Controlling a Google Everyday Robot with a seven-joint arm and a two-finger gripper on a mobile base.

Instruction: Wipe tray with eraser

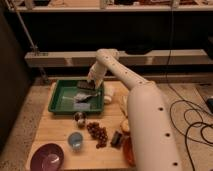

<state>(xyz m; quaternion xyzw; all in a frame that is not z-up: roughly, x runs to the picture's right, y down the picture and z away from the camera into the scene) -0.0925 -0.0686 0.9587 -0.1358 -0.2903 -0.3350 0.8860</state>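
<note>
A green tray (62,102) lies at the back left of the wooden table (52,131). My gripper (89,83) reaches down into the tray's far right part from the long white arm (142,107). It is shut on a dark eraser (85,85), which rests low over the tray floor near the far rim. A pale grey patch (82,97) shows on the tray floor just in front of the eraser.
In front of the tray are a small dark round object (80,118), a blue cup (75,140), a purple bowl (47,156), a brown cluster (97,134) and a dark block (116,139). A white object (107,98) lies by the tray's right rim. Cables (195,122) lie on the floor at right.
</note>
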